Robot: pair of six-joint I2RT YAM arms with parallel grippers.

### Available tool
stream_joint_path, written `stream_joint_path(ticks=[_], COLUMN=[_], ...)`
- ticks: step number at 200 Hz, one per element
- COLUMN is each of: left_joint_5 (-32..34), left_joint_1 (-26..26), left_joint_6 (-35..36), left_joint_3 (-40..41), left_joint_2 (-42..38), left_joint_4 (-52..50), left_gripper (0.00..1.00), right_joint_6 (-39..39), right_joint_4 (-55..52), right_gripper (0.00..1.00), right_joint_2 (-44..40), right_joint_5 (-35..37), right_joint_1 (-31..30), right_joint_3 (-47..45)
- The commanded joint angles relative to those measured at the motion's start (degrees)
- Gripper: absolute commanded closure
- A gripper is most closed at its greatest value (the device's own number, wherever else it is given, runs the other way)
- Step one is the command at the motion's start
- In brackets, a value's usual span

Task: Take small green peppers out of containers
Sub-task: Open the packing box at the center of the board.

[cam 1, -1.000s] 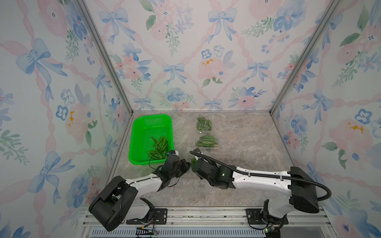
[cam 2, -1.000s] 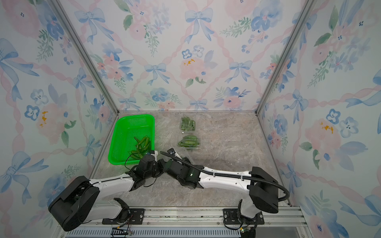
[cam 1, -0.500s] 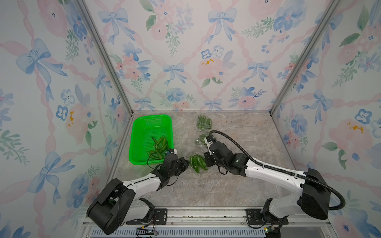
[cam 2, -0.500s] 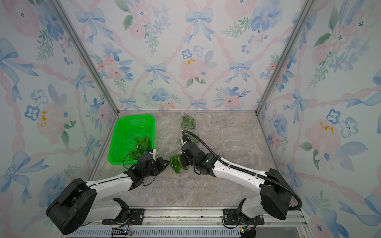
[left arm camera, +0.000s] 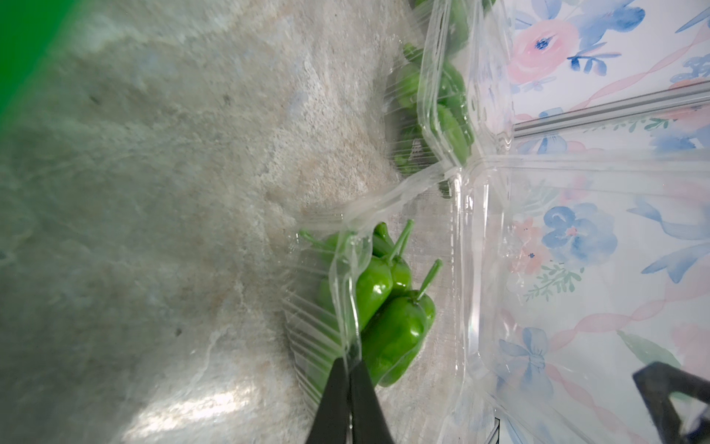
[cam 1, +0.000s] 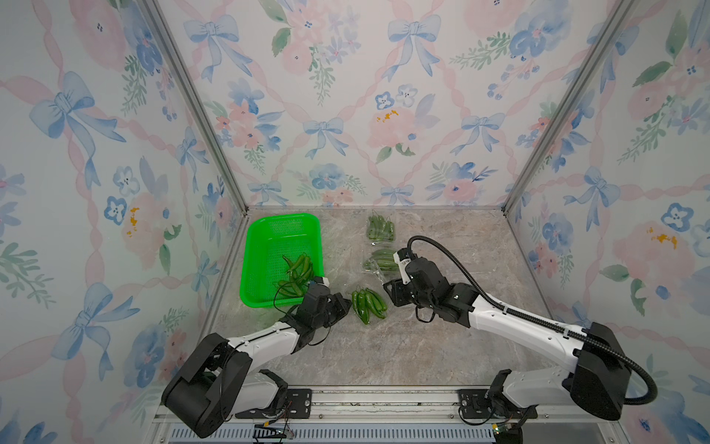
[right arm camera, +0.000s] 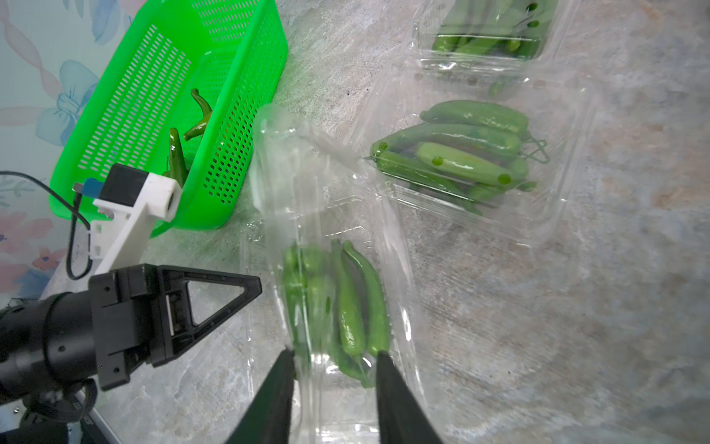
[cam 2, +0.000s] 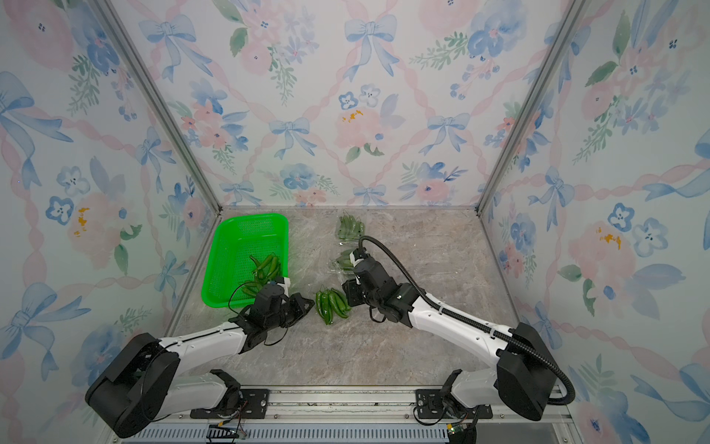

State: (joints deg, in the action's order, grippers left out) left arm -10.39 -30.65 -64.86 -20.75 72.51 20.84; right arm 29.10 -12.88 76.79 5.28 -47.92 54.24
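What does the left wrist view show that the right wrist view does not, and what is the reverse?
Only the left wrist view: the left gripper pinched shut on the thin rim of the open clamshell. Only the right wrist view: the right gripper with fingers apart, and loose peppers lying inside the green basket. Both: the packed peppers in the open clamshell, a closed full clamshell beyond it, the marble tabletop.

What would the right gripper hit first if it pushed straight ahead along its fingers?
The right gripper, jaws apart, points at the open clear container just ahead. The container's near edge seems to sit between the jaws, so that comes first. Next come the green peppers inside it. Depth is hard to judge.
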Motion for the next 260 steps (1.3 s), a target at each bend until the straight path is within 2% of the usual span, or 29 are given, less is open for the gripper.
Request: stream_joint_path(ticks=[1,38,57,71,118,158,174,198,233,260], left_joint_5=[-0.6,-0.8,-1.1,-1.2,-0.5,-0.3,0.6,2.1,2.0,1.4], left_joint_1=[0.4,0.5,0.5,0.5,0.5,0.6,0.6,0.7,0.4,-1.7], left_joint_6=[1.3,1.5,1.6,1.6,2.3,2.4,2.8,4.3,9.7,16.5], left_joint_3=[0.0,0.1,0.0,0.0,-0.2,0.4,0.5,0.2,-1.0,-3.3], left_joint_2=[-1.6,-1.1,-0.7,-1.3,-3.1,-4.1,-5.5,-8.2,-13.0,-14.6], left_joint_4=[-1.7,-1.8,-1.9,-1.8,-3.7,-4.3,-5.4,-7.9,-8.8,-9.5], left_gripper=[0.88,0.82,0.82,0.81,0.73,0.71,0.69,0.67,0.63,0.58], right_joint_6=[0.7,1.0,0.6,0.4,-2.2,-4.6,-5.4,-4.4,-1.9,-1.9], right_joint_4=[-3.7,-5.4,-5.6,-6.5,-12.1,-15.3,-16.4,-15.0,-10.2,-9.8], right_gripper=[0.52,0.49,0.41,0.40,0.35,0.32,0.32,0.32,0.33,0.34], right_joint_2=[-2.9,-5.7,-6.5,-7.4,-14.1,-20.4,-21.0,-19.1,-12.4,-5.6], right_joint_5=[0.4,-0.5,-1.1,-0.3,1.4,3.3,0.0,-5.1,-15.8,-18.3], right_joint_1=[2.1,4.6,5.4,6.1,13.3,17.8,20.6,21.1,19.5,15.3], right_joint_3=[-2.2,-3.1,-3.3,-3.6,-5.6,-6.4,-5.3,-4.0,-2.9,-0.1])
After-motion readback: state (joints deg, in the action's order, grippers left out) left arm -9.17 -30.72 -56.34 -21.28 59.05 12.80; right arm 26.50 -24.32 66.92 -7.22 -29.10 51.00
